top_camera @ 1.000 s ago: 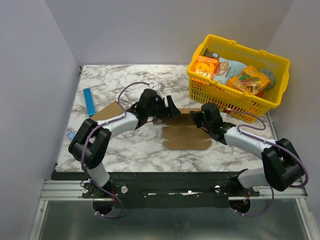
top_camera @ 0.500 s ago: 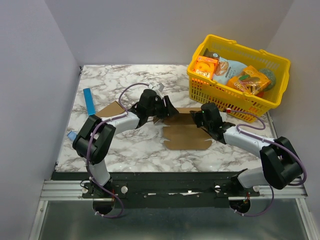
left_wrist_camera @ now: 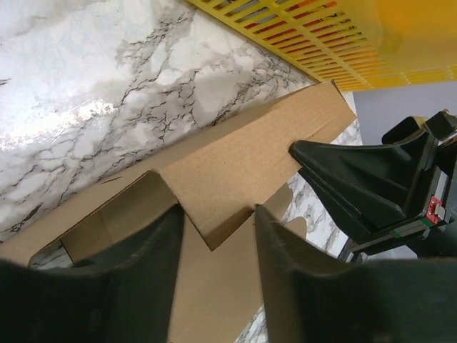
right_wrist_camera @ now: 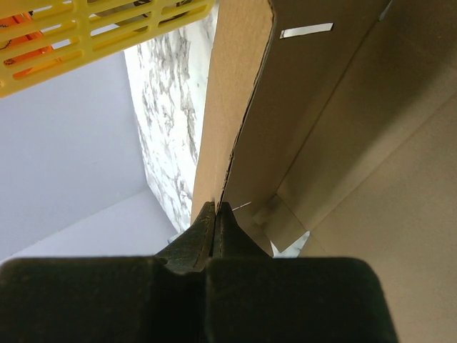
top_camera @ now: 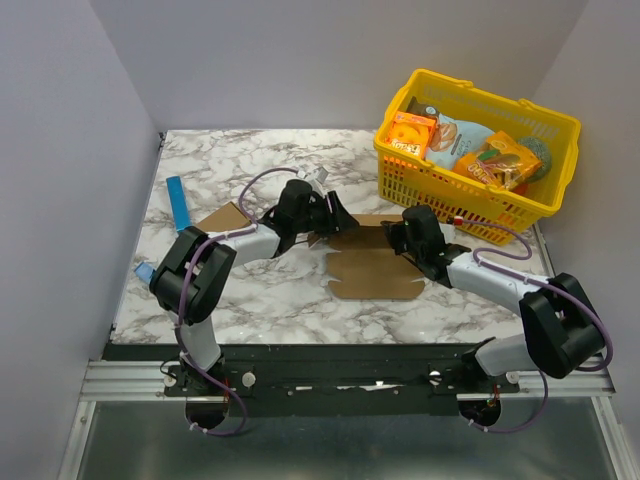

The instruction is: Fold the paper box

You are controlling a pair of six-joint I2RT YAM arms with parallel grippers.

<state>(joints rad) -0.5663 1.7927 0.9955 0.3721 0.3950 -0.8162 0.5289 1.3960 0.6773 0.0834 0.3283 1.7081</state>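
Cardboard of the paper box (top_camera: pixel 372 272) is partly folded, its back standing up as walls and its front still flat, at the centre of the marble tabletop (top_camera: pixel 250 170), to the lower left of the yellow basket (top_camera: pixel 470 205). Its upper right edge is pinched by the clenched right pincer (right_wrist_camera: pixel 216 208). A raised flap at its upper left is straddled by the half-parted left pincer (left_wrist_camera: pixel 218 214), released and not pressed shut on it.

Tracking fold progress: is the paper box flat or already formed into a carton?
Not fully formed: the paper box is partly folded on the table, one edge panel lifted in the shut right tool.
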